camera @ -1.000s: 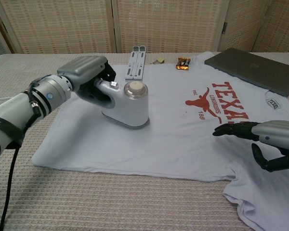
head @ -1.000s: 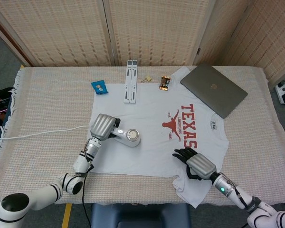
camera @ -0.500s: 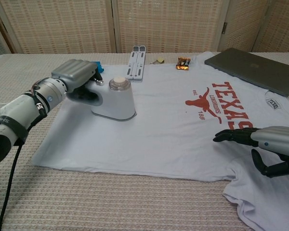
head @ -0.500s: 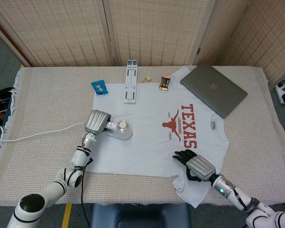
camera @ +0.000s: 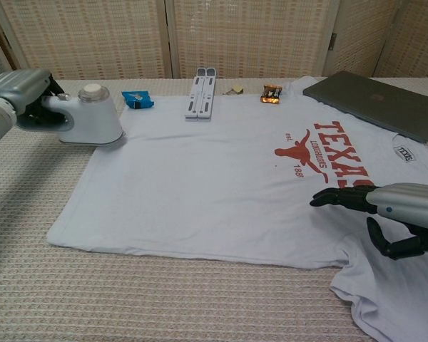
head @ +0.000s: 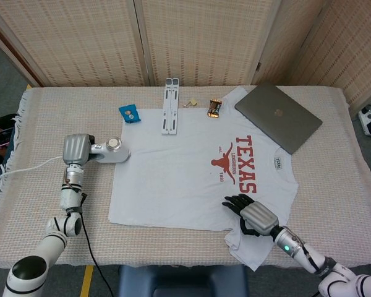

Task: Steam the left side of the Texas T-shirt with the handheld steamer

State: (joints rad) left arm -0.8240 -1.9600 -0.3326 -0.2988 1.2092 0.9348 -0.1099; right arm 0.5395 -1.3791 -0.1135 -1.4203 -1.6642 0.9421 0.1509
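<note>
The white Texas T-shirt (head: pixel 191 173) (camera: pixel 214 185) lies flat on the table, red print toward the right. My left hand (head: pixel 75 149) (camera: pixel 20 91) grips the handle of the white handheld steamer (head: pixel 110 152) (camera: pixel 91 117). The steamer sits at the shirt's left edge, mostly on the tablecloth. My right hand (head: pixel 252 215) (camera: pixel 385 214) rests on the shirt's lower right part, fingers spread, holding nothing.
A grey laptop (head: pixel 278 117) lies at the back right, partly on the shirt. A white stand (head: pixel 170 105), a blue packet (head: pixel 129 113) and a small orange item (head: pixel 214 108) lie along the shirt's far edge. The steamer's white cord (head: pixel 31 170) trails left.
My left hand has dragged the steamer leftward from the shirt's middle-left area to its left edge and off it. The right hand stays almost still.
</note>
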